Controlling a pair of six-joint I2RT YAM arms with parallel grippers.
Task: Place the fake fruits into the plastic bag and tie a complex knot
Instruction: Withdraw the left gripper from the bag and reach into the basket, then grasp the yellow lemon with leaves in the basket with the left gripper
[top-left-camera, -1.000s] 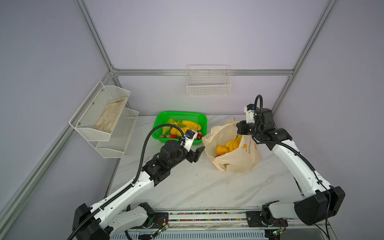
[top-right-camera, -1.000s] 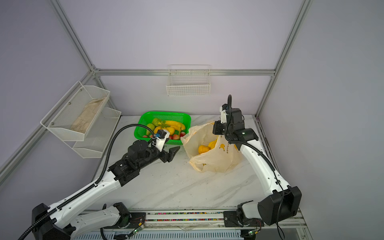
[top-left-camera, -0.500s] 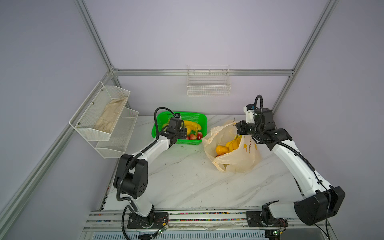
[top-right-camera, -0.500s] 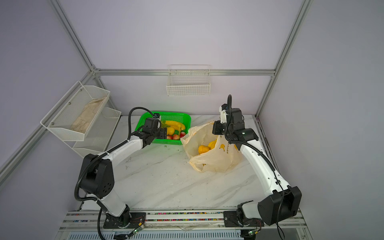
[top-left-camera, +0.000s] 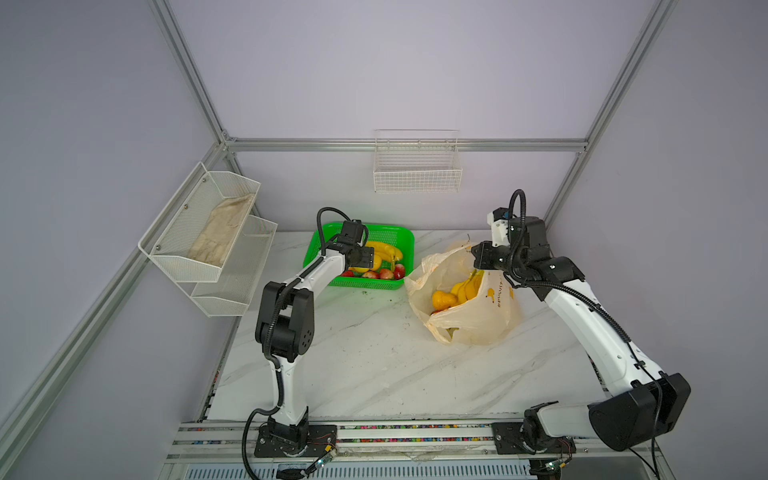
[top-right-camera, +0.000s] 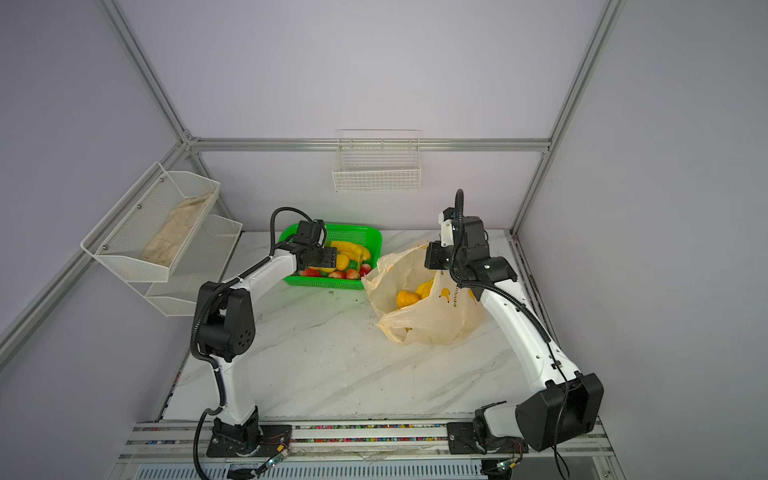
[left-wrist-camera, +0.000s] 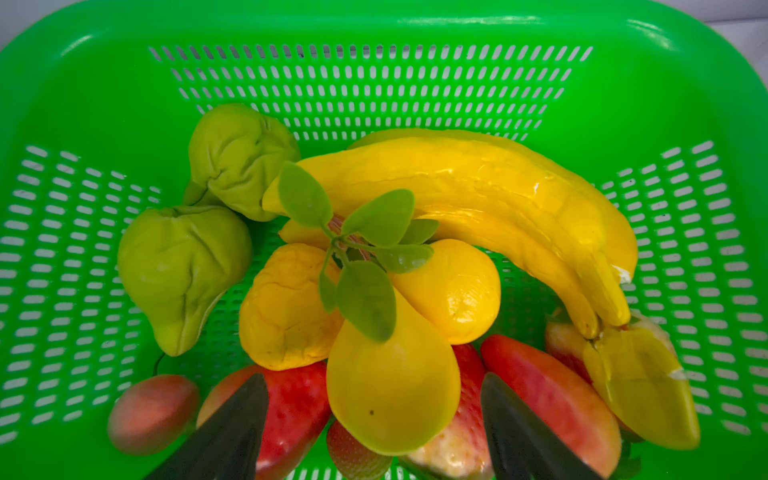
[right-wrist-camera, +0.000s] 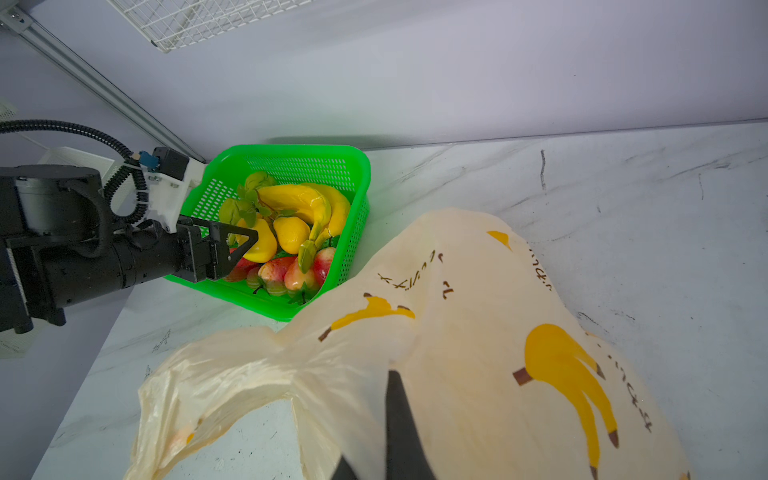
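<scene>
The green basket (left-wrist-camera: 374, 25) at the back of the table holds fake fruits: a yellow banana bunch (left-wrist-camera: 478, 187), two green pears (left-wrist-camera: 183, 266), yellow pears (left-wrist-camera: 390, 395) with leaves, and red apples (left-wrist-camera: 548, 395). My left gripper (left-wrist-camera: 372, 380) hangs open just above them, its jaws either side of a yellow pear with gaps showing. In both top views it sits over the basket (top-left-camera: 368, 259) (top-right-camera: 332, 259). The plastic bag (top-left-camera: 478, 316) (right-wrist-camera: 478, 332) lies open to the right with an orange pear (top-left-camera: 441, 299) and bananas (top-left-camera: 469, 286) inside. My right gripper (right-wrist-camera: 392, 378) is shut on the bag's rim. No knot is in view.
A white wire shelf (top-left-camera: 208, 249) on the left wall holds a beige cloth (top-left-camera: 220, 232). A wire basket (top-left-camera: 417, 170) hangs on the back wall. The marble table (top-left-camera: 374, 353) stretches in front of the bag and the green basket (top-left-camera: 399, 232).
My left arm has swung from mid-table back to the green basket, and its gripper now hovers over the fruit. The right arm and the bag have stayed put.
</scene>
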